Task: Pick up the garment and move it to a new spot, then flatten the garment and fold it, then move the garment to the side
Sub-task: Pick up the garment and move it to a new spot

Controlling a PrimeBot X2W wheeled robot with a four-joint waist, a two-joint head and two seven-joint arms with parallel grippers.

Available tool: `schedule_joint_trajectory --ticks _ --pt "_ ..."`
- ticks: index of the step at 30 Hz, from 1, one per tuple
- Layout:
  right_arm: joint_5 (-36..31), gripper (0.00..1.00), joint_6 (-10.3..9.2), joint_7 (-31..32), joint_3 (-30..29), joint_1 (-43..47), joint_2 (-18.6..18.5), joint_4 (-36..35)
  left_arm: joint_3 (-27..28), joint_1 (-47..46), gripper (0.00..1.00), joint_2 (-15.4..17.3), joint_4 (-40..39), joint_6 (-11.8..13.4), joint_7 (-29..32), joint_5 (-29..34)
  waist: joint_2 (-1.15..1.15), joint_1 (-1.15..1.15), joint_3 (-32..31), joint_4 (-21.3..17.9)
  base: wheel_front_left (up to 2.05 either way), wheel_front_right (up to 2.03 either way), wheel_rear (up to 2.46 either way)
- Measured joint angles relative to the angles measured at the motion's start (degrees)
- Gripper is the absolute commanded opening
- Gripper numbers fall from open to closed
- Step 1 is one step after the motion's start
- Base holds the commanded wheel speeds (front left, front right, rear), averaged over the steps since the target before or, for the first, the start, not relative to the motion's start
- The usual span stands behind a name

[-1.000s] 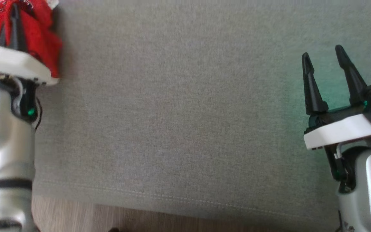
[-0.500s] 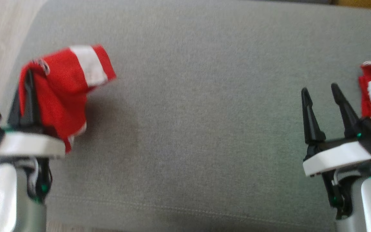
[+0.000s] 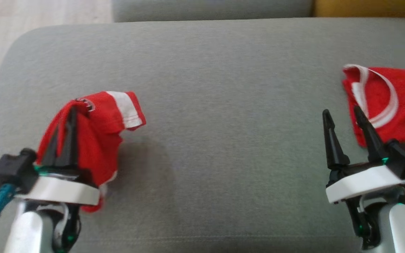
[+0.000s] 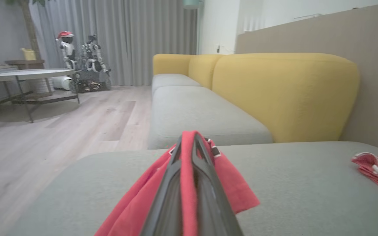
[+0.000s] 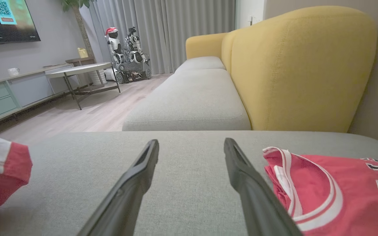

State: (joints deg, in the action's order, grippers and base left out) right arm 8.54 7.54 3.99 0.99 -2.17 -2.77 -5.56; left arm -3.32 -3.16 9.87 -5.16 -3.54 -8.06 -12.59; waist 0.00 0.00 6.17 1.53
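Over the left end of the grey seat cushion (image 3: 223, 70), the left gripper (image 3: 69, 114) has its two dark fingers pressed together on a red garment (image 3: 98, 135) (white band along one hem). The left wrist view confirms a fold of cloth pinched between the fingers. The rest drapes down both sides of them, and the banded corner juts toward the cushion's middle. Whether the lowest folds touch the cushion cannot be determined.

Above the right end of the same cushion, the right gripper (image 3: 341, 111) stands with its jaws spread wide and nothing between them; bare grey fabric shows through the gap in the right wrist view.

At the cushion's right end, just beyond that gripper, a red jersey (image 3: 396, 102) (white trim at the neck, dark lettering) lies folded on the surface. One right finger overlaps the jersey's near edge in the head view; contact cannot be confirmed.

Behind the cushion's far right corner stands a yellow backrest (image 5: 300, 65). Off its far left corner lies pale wooden floor (image 3: 30, 14).
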Motion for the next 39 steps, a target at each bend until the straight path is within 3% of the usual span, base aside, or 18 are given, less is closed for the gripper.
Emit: schedule_joint_trajectory --ticks 12,22,23,24,32,39 --pt "1.51 1.00 0.00 -0.86 1.47 -0.20 0.03 0.26 -8.84 -10.06 0.00 -2.49 8.22 -2.46 -0.23 0.40 0.00 0.00 2.79 -11.10 0.00 0.00 0.00" --pt "2.15 1.00 0.00 -2.08 1.76 -0.88 0.03 0.91 -10.45 -13.30 0.00 -2.93 18.58 -2.59 -2.61 0.26 0.00 0.00 6.94 -16.55 0.00 0.00 0.00" --pt "2.15 1.00 0.00 -2.18 1.70 -0.89 0.03 1.01 -10.53 -13.69 0.13 -3.05 19.13 -2.59 -2.76 0.26 0.00 0.00 7.34 -16.80 0.00 0.00 0.00" --pt "2.15 1.00 0.00 -2.37 1.67 -0.94 0.03 1.11 -10.56 -14.01 0.97 -3.18 19.60 -2.58 -3.20 0.26 0.00 0.00 7.68 -16.95 0.00 0.00 0.00" --pt "2.13 1.00 0.00 -2.57 0.97 -1.89 0.03 1.83 -10.49 -14.82 1.00 -4.37 19.56 -1.80 -5.16 -0.04 0.00 0.00 7.37 -14.95 0.00 0.00 0.00" --pt "1.75 1.00 0.00 -2.40 0.31 -1.93 0.04 1.82 -7.39 -11.29 1.00 -3.86 14.36 1.24 -5.73 -0.68 0.00 0.00 5.10 -10.95 0.00 0.00 0.00"
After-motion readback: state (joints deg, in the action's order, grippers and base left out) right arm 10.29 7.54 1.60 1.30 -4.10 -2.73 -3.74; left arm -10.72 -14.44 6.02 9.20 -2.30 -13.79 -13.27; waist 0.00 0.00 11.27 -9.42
